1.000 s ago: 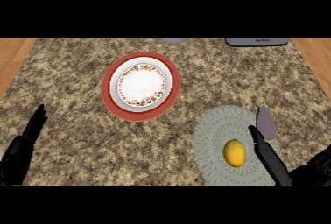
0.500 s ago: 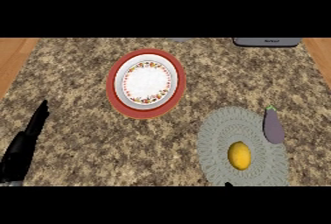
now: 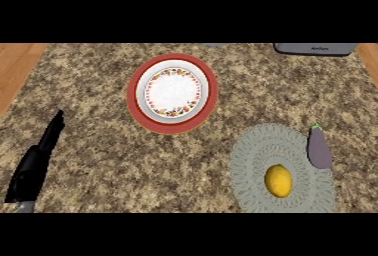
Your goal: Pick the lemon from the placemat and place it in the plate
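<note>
Oval yellow lemon (image 3: 278, 180) lies on round grey woven placemat (image 3: 255, 150), well to the right of left hand (image 3: 33, 167), whose fingers (image 3: 53, 131) are straight & released, holding nothing. Lemon's long axis points away from robot. Right hand not in view, but I judge its side is nearer.

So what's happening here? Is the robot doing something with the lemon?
Nothing is being held right now. The lemon lies on the grey placemat, with a purple eggplant at the mat's right edge. The plate that it should go in sits further up and to the left. Only the robot's left hand shows, open and resting near the left edge.
</note>
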Robot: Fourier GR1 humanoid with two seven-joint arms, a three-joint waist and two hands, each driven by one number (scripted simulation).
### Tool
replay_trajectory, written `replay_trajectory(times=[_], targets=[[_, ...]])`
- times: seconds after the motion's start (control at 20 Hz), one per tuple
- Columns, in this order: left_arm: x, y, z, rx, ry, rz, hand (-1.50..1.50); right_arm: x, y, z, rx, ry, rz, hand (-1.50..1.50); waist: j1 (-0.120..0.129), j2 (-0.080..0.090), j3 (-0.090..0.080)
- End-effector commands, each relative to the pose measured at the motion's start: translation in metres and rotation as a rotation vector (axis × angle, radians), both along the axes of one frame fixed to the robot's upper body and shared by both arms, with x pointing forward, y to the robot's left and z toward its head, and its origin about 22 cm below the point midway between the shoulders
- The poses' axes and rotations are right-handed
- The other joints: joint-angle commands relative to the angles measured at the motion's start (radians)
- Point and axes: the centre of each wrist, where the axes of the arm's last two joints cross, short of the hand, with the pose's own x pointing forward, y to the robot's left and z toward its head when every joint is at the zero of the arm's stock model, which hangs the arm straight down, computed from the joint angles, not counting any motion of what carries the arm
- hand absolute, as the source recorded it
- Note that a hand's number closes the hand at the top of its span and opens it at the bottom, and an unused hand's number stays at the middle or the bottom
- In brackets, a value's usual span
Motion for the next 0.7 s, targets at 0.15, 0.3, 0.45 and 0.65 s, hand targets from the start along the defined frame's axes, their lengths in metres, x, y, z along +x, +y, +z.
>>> replay_trajectory(times=[0.15, 0.3, 0.45, 0.65], targets=[[0.000, 0.005, 0.003, -0.001, 0.006, -0.014, 0.00, 0.017, -0.034, 0.010, 0.041, 0.221, 0.109, -1.50, 0.011, -0.003, 0.001], [0.005, 0.000, -0.001, 0.002, -0.005, -0.006, 0.00, 0.041, -0.049, 0.008, 0.033, 0.335, 0.165, -1.50, 0.006, -0.005, 0.002], [0.002, 0.009, -0.003, -0.010, 0.010, 0.008, 0.00, 0.057, -0.043, 0.018, 0.005, 0.383, 0.219, -1.50, -0.013, -0.013, 0.003], [-0.010, 0.023, -0.009, -0.001, 0.014, 0.044, 0.00, 0.091, -0.040, 0.032, 0.039, 0.403, 0.240, -1.50, -0.033, -0.020, 0.005]])
